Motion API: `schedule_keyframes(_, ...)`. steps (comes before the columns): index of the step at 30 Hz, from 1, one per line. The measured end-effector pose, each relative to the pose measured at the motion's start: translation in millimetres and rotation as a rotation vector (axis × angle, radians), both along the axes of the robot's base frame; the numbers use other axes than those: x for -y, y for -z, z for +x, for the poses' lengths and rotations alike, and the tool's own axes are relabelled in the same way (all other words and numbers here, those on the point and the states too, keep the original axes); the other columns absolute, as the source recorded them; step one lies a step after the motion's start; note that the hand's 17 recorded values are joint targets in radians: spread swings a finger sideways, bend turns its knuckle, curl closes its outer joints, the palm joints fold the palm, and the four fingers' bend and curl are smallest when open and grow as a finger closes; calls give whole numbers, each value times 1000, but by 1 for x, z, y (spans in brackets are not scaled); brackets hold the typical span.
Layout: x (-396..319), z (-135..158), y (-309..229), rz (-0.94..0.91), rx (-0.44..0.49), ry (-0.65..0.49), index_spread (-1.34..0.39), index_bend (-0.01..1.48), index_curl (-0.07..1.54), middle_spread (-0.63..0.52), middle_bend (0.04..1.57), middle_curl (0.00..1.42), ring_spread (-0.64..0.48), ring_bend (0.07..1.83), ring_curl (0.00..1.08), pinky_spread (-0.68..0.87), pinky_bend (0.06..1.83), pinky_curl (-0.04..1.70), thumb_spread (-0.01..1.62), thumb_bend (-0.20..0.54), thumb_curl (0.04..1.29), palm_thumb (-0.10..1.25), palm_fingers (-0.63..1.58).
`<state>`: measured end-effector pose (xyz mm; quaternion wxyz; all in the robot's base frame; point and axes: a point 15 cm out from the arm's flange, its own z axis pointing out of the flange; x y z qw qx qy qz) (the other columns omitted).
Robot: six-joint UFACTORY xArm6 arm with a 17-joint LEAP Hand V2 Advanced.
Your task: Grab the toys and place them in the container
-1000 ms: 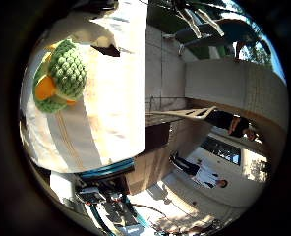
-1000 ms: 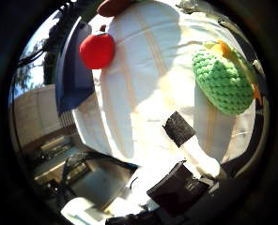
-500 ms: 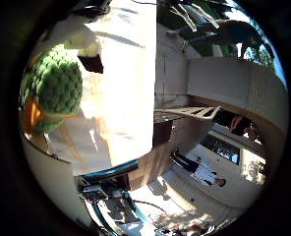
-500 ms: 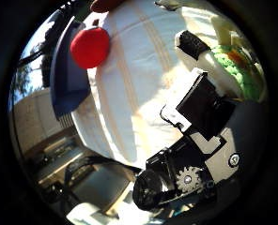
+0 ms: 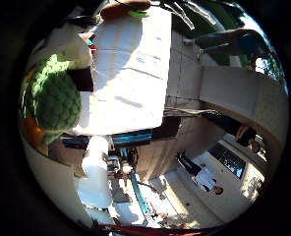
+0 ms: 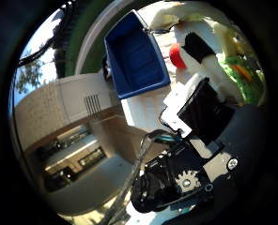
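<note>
A green knitted toy (image 5: 54, 101) with an orange part sits tight against my palm. My right hand (image 6: 200, 117) is shut on it: a white finger with a black pad (image 5: 80, 78) lies across the toy, and other fingers (image 6: 197, 47) curl in beside it (image 6: 244, 79). A red ball (image 6: 177, 56) lies on the white striped cloth (image 5: 135, 73), partly behind a finger. The blue container (image 6: 136, 56) stands open at the cloth's edge, beside the ball.
A brown and green object (image 5: 123, 6) lies at the far end of the cloth. Beyond the table's edge are a paved yard, a low pale wall (image 5: 234, 93) and a building front (image 6: 73, 150).
My fingers have curled in around the green toy, which now sits closer to the palm. The whole view has swung, bringing the blue container much further into the thumb side view.
</note>
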<state>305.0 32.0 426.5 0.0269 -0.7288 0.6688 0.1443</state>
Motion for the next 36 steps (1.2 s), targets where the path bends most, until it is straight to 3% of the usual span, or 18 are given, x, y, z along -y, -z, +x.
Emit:
schedule_keyframes(6, -144, 80, -24, 106, 237, -155, -896, 527, 636, -216, 1191, 1036, -68, 1534, 738, 142, 1610, 740, 1222, -11, 601, 1013, 862)
schedule_keyframes(13, -210, 156, 54, 108, 272, -190, -944, 493, 775, -206, 1182, 1030, -45, 1544, 716, 153, 1587, 750, 1234, -37, 567, 894, 815)
schedule_keyframes(15, -208, 162, 80, 66, 242, -208, -894, 454, 817, -170, 1095, 973, 4, 1436, 673, 206, 1545, 728, 1243, -37, 543, 849, 716)
schedule_keyframes(21, -186, 182, 123, -50, 200, -237, -619, 476, 874, -88, 648, 764, 135, 1143, 551, 327, 1310, 652, 1247, -28, 497, 793, 111)
schedule_keyframes(24, -170, 188, 123, -59, 181, -226, -520, 472, 854, -49, 528, 679, 187, 1047, 486, 377, 1207, 585, 1245, -25, 484, 781, 50)
schedule_keyframes(30, -121, 176, 108, -61, 85, -267, -418, 298, 684, 26, 313, 516, 257, 748, 352, 452, 1032, 468, 1221, -24, 463, 758, -86)
schedule_keyframes(36, -38, 177, 76, -61, 54, -235, -375, 167, 562, 47, 253, 452, 258, 616, 304, 449, 802, 371, 1182, -28, 458, 755, -59)
